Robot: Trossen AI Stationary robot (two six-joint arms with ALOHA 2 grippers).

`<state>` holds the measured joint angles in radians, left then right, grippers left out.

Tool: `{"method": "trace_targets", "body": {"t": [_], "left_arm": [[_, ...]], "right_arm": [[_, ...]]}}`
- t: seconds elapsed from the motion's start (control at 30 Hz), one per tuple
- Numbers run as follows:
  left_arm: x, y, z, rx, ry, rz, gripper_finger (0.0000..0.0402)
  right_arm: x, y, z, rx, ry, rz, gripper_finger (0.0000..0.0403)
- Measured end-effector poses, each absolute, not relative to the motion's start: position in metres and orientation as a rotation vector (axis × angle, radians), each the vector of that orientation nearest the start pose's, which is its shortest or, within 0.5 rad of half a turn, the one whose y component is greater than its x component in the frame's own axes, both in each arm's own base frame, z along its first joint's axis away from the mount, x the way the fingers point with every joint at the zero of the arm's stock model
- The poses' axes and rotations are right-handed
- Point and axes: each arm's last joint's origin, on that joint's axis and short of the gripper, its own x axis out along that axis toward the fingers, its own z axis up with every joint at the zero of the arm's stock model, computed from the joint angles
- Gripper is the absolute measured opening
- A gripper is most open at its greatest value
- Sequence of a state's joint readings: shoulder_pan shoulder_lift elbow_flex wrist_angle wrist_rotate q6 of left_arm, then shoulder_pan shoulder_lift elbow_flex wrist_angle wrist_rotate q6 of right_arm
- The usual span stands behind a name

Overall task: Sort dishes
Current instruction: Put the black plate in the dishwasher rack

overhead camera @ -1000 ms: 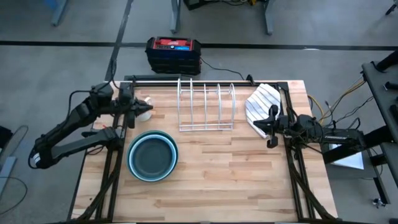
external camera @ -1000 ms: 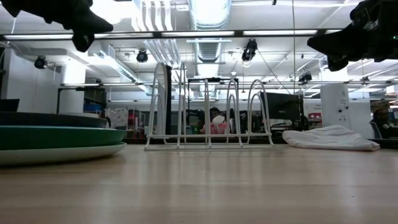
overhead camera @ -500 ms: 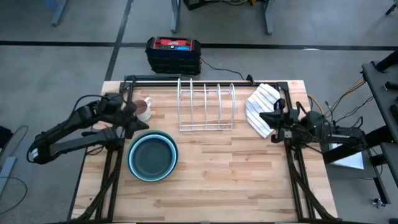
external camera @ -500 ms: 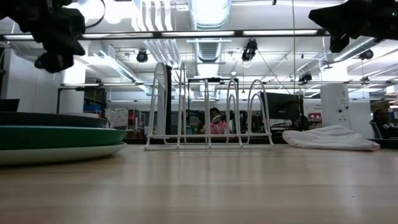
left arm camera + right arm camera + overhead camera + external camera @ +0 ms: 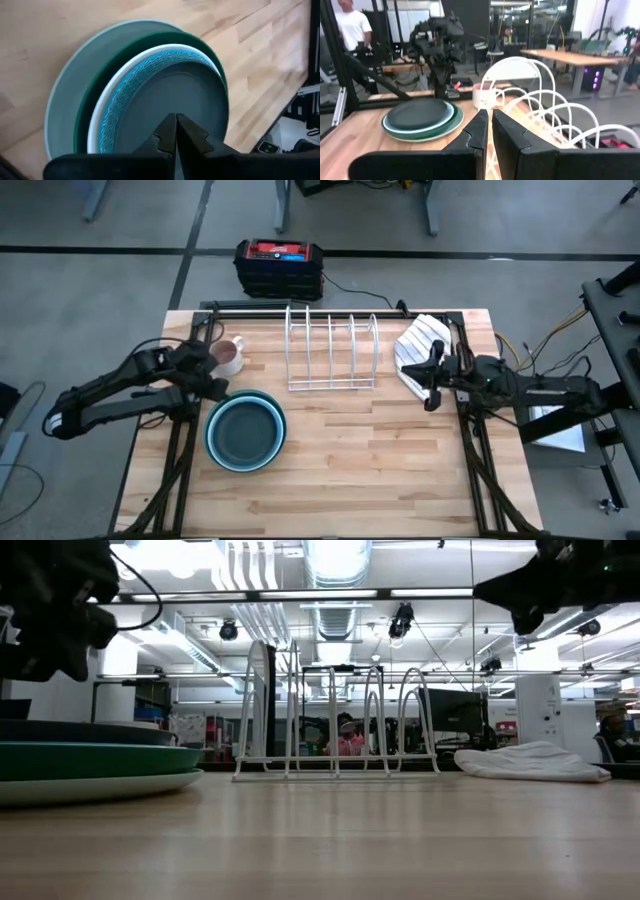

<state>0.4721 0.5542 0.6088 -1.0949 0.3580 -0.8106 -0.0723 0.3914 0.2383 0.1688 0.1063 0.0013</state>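
Toward the left edge of the bench [image 5: 400, 470], slightly nearer the front than the back: 1 stack of dishes [image 5: 245, 431], nested, dark grey on top, then white with a light blue pattern, then green-rimmed, with a pale teal one at the base. Left claw [image 5: 215, 376] poised just beyond the stack's back-left rim, above the bench, fingers clenched together with nothing between them, as seen from the left wrist camera looking down on the dishes [image 5: 150, 100]. Behind it, near the back-left corner, a small pinkish mug [image 5: 230, 356], upright. At the back edge, mid-bench, a white wire rack [image 5: 331, 350] with no dish in any slot. Beside the rack, toward the back-right corner, a white striped cloth [image 5: 418, 345], crumpled. Right claw [image 5: 433, 373] suspended over the cloth's front edge near the right side, pointing left toward the rack, fingers pressed shut on nothing.
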Motion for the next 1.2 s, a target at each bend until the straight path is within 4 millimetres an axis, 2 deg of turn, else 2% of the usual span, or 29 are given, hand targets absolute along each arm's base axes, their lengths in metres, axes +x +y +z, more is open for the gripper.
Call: {"method": "trace_targets", "body": {"t": [0.17, 0.3, 0.43, 0.57, 0.7, 0.93, 1.2], "left_arm": [[0.094, 0.030, 0.240, -1.096, 0.871, 0.447, 0.0000], [0.116, 0.024, 0.239, -1.011, 0.886, 0.361, 0.0000], [0.124, 0.015, 0.230, -0.893, 1.038, 0.443, 0.0000], [0.133, 0.008, 0.234, -0.809, 1.091, 0.518, 0.0000], [0.143, 0.003, 0.237, -0.803, 1.143, 0.542, 0.0000], [0.151, 0.003, 0.222, -0.786, 1.326, 0.662, 0.0000], [0.160, 0.002, 0.214, -0.775, 1.402, 0.663, 0.0008]], "right_arm": [[0.130, -0.013, 0.225, 0.024, 0.033, -0.179, 0.0018], [0.134, -0.013, 0.226, 0.026, 0.048, -0.179, 0.0018], [0.135, -0.013, 0.230, 0.024, 0.039, -0.179, 0.0018], [0.134, -0.013, 0.235, 0.023, 0.025, -0.179, 0.0018], [0.134, -0.013, 0.237, 0.016, 0.022, -0.179, 0.0018], [0.134, -0.013, 0.236, 0.023, 0.024, -0.179, 0.0018], [0.134, -0.013, 0.236, 0.032, 0.026, -0.179, 0.0018]]}}
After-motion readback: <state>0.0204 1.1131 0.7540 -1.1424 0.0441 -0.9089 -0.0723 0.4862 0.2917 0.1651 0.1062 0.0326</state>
